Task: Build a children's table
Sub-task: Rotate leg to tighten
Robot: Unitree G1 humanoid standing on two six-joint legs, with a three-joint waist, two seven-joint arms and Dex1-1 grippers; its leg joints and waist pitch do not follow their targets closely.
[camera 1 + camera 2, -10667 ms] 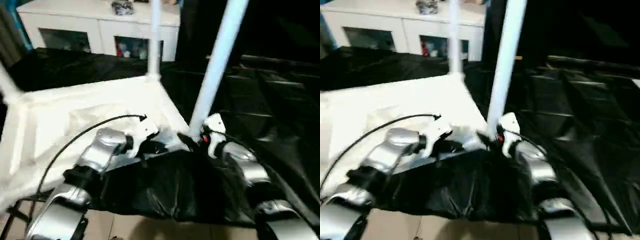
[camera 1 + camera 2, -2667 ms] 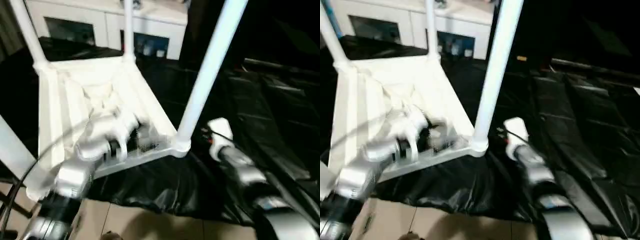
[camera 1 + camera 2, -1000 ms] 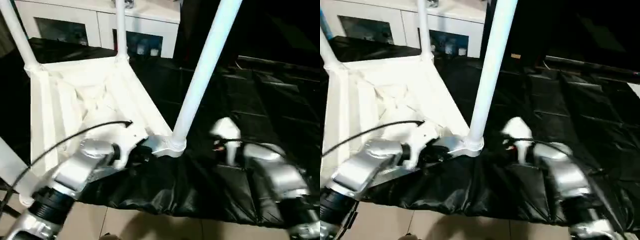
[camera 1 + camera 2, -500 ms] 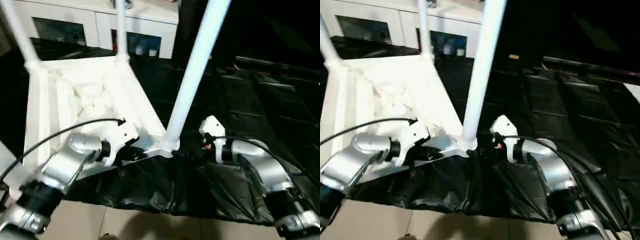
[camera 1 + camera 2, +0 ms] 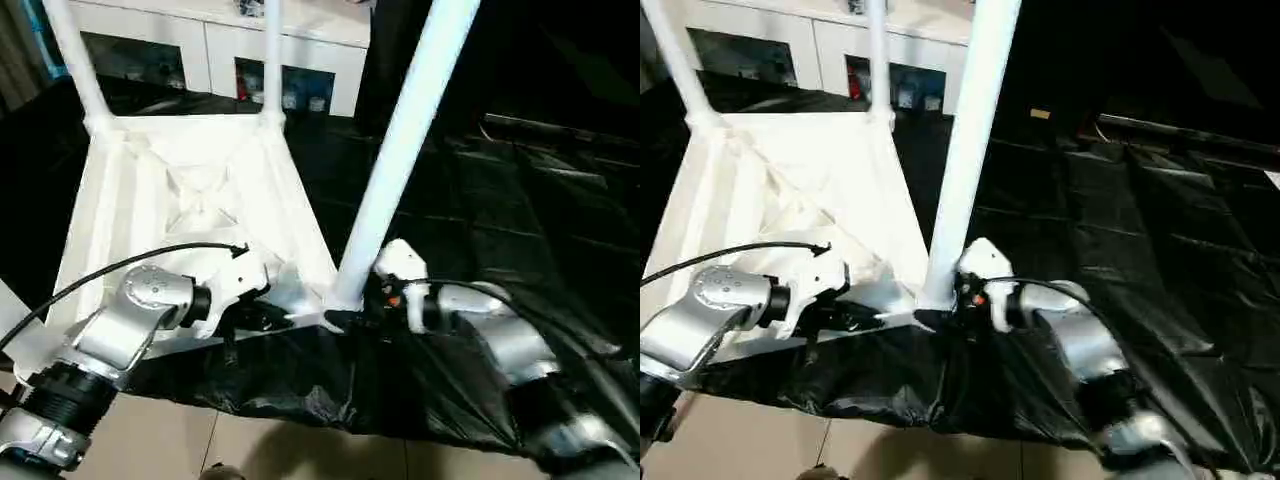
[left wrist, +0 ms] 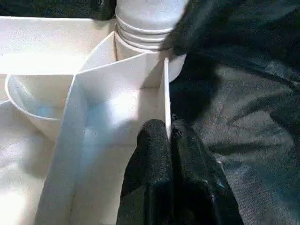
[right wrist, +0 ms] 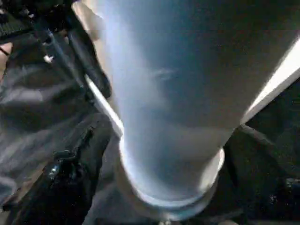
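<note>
You are looking down at a work surface draped in black plastic sheeting, with a white cabinet with glass doors along the back wall and pale floor tiles at the near edge.

The children's table lies upside down on the sheeting, ribbed underside up, at your left-centre. Four tube legs stand up from its corner sockets: two at the far corners, the near-left leg, partly in view at the left edge, and the near-right leg, which rises large through the middle of your view.

Your left gripper has its fingers pressed together on the thin near edge wall of the tabletop, just beside the near-right corner socket; one finger sits inside the wall and one outside, on the sheeting side. From the head views it shows as the white wrist housing reaching in from the left.

Your right gripper comes in from the right at the base of the near-right leg. In its wrist view the leg's base sits close in front, with a dark finger to one side. The jaws appear spread around the leg, though I cannot tell whether they touch it.
</note>
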